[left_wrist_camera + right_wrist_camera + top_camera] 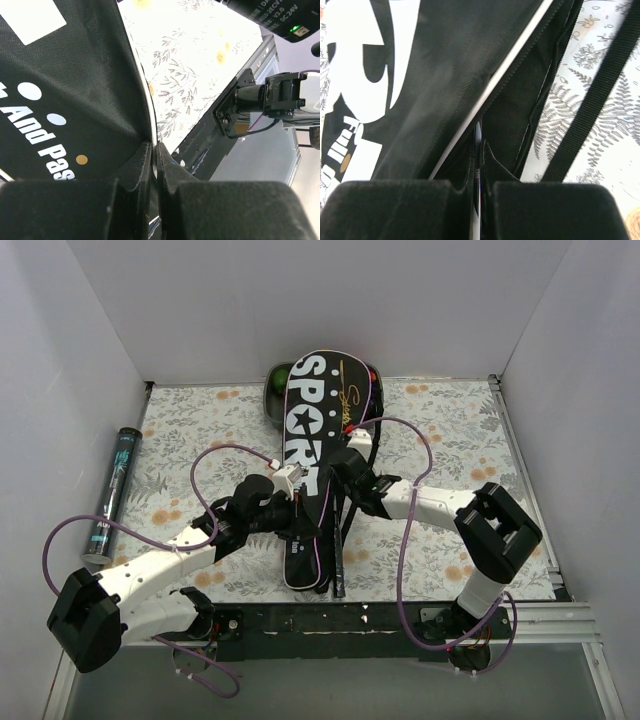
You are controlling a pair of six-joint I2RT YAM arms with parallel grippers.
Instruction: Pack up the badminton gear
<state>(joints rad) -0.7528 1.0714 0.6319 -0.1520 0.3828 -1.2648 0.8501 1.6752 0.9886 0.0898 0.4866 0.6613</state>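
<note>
The long black cover (312,430) lettered "SPORT" lies lengthwise mid-table. My left gripper (288,508) is at its right edge. In the left wrist view my left gripper (154,148) is shut on the cover's (65,75) white-piped edge. My right gripper (347,472) is at the cover's right edge. In the right wrist view my right gripper (479,145) is shut on a thin pale racket shaft (478,200) that runs into the cover's (435,75) open side. A dark racket handle (338,562) sticks out at the cover's near end. The racket heads are hidden.
A dark tube (110,498) lies along the left side of the floral tablecloth. A green-rimmed thing (274,382) peeks out behind the cover's far end. The cover's black strap (590,100) lies on the cloth to the right. White walls enclose the table.
</note>
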